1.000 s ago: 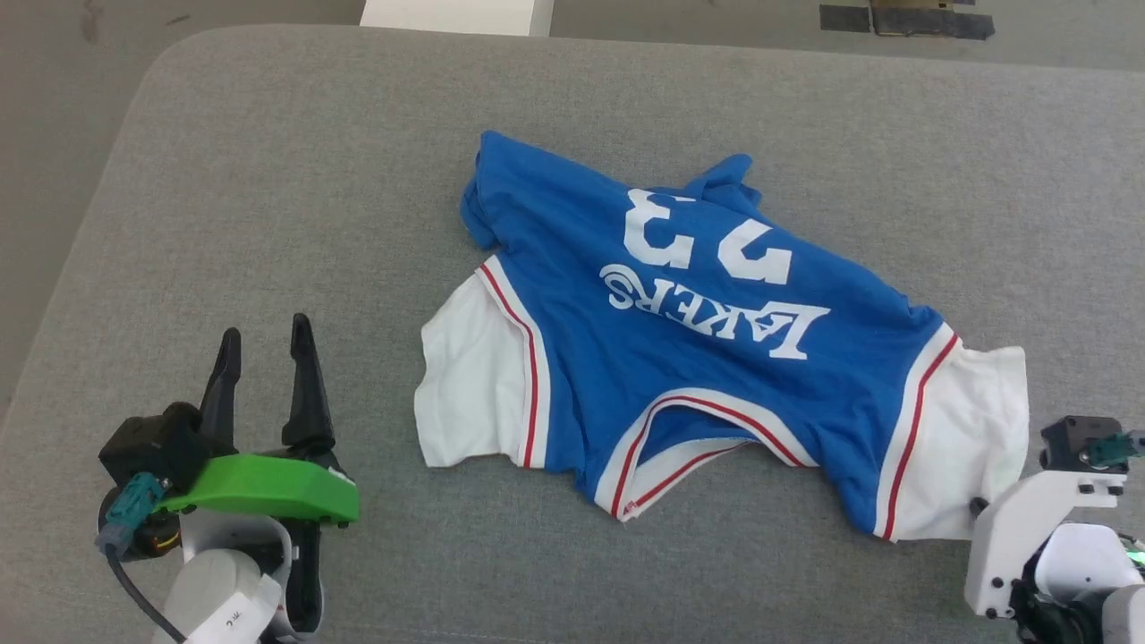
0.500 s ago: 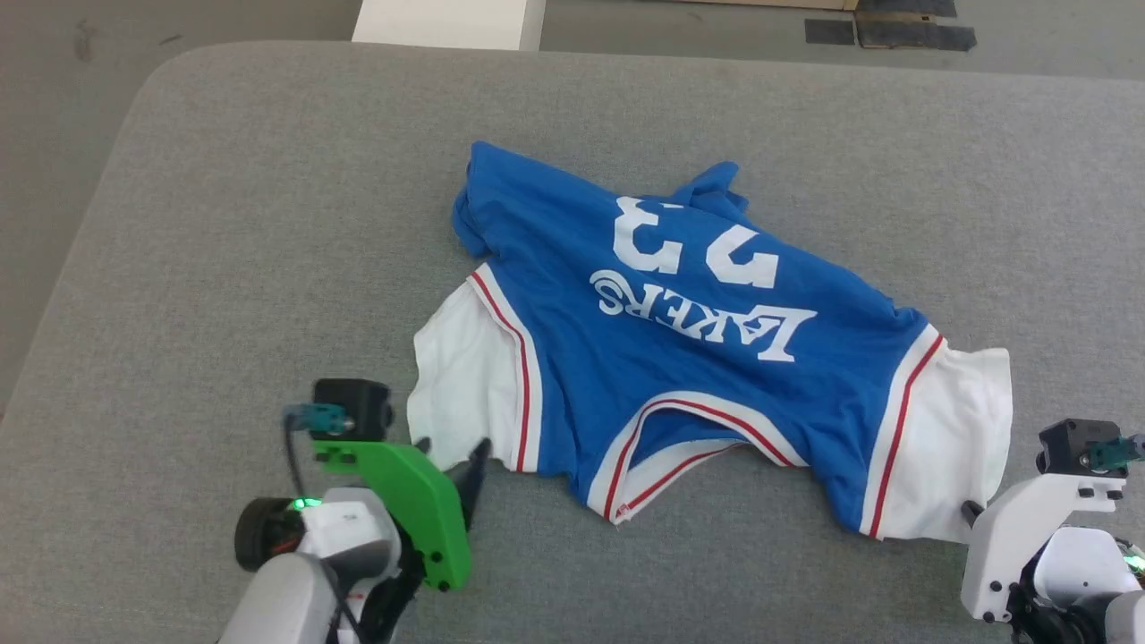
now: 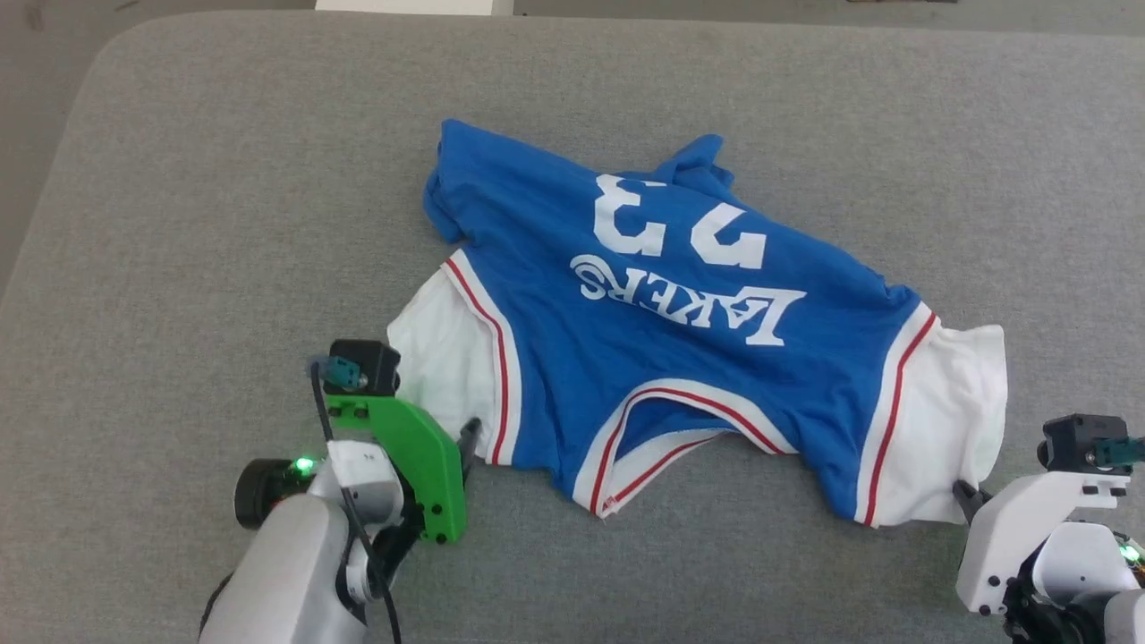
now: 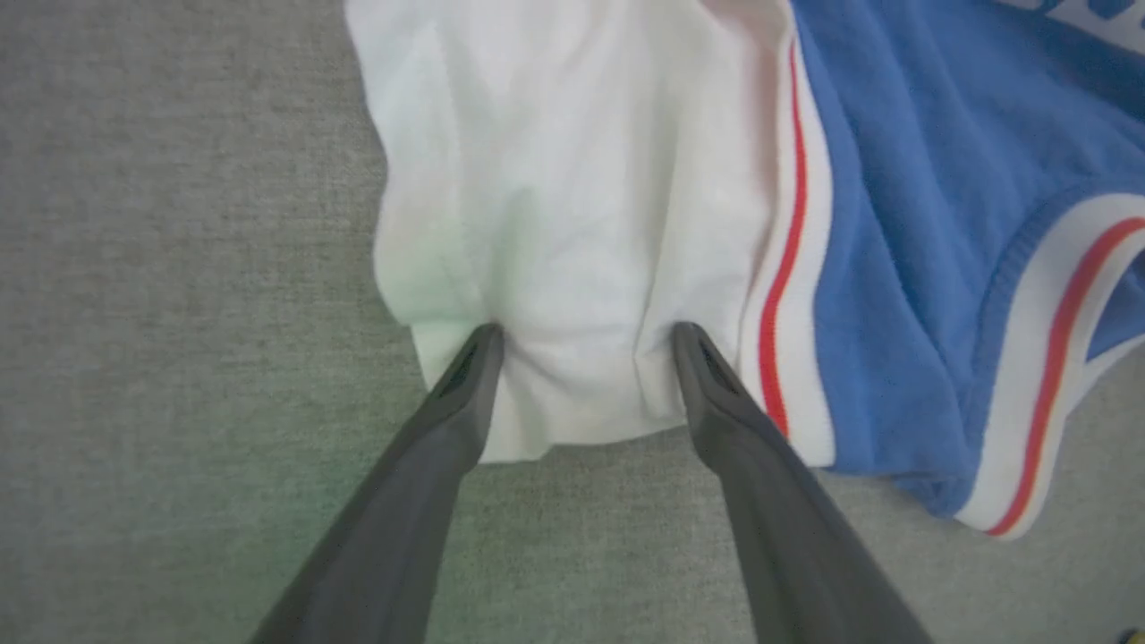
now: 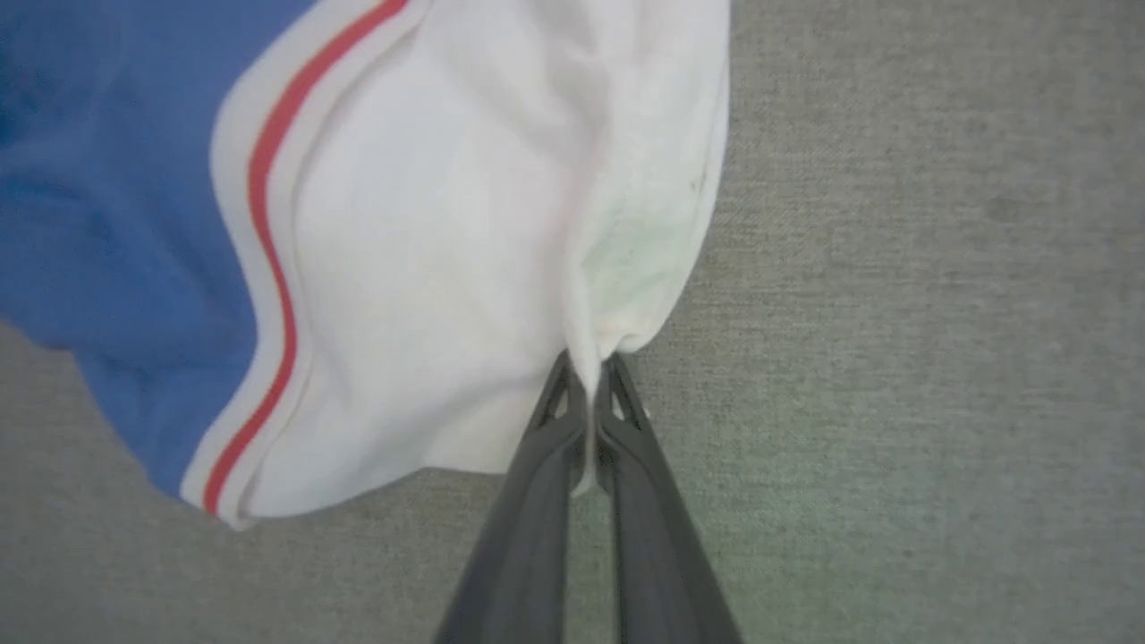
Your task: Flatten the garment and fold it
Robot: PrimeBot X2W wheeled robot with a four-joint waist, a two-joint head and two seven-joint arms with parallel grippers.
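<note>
The left pincer (image 4: 586, 335) stood wide astride a sleeve (image 4: 555, 179) of the garment (image 3: 662, 358) lying rumpled on the worktop (image 3: 224, 179), the right pincer (image 5: 586, 362) gripped the other sleeve (image 5: 429, 268), and flattening probably next required closing the left.

You are looking at what seems to be a robot test space or lab, not a home. The table (image 3: 179, 179) is one wide slab with a rounded corner, covered edge to edge in plain grey woven fabric, and the same weave shows in both wrist views. Past its edge lies a bare, dull grey-brown floor (image 3: 31, 107) with a dark mark. A flat white block (image 3: 402, 5) sits at the top edge of the head view.
</note>
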